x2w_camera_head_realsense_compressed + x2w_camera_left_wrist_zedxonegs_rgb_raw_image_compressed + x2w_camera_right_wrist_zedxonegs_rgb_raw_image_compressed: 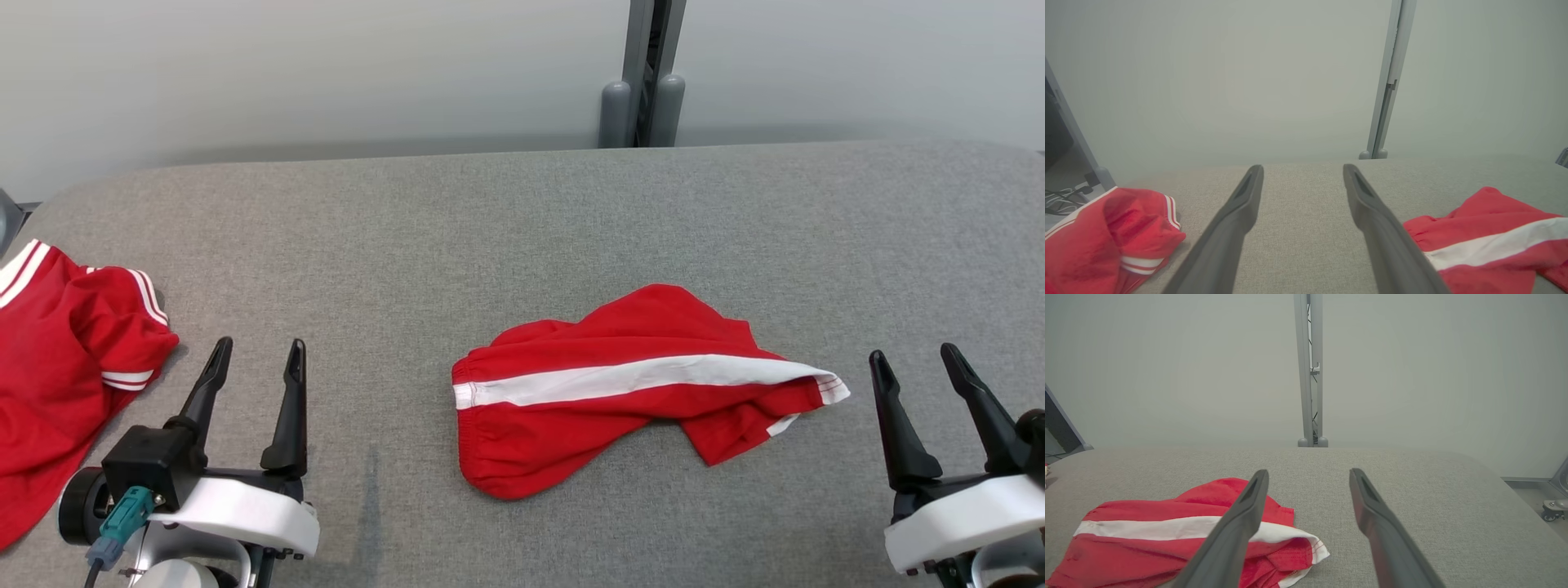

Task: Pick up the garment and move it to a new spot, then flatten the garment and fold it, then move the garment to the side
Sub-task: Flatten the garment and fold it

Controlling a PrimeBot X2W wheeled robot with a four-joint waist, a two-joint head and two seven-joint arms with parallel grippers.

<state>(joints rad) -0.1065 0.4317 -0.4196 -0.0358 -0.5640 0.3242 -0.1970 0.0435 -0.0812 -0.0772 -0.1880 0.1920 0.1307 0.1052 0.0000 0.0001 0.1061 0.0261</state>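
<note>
Your left end effector [260,347] and right end effector [913,355] sit wide, empty, flanking the crumpled shorts [629,392] on the desk [490,229], likely staged for pickup.

Head camera high, tilted down at red shorts [620,408]; wrist cameras low near tabletop [522,212], flanking shorts left and right; all share them.
</note>
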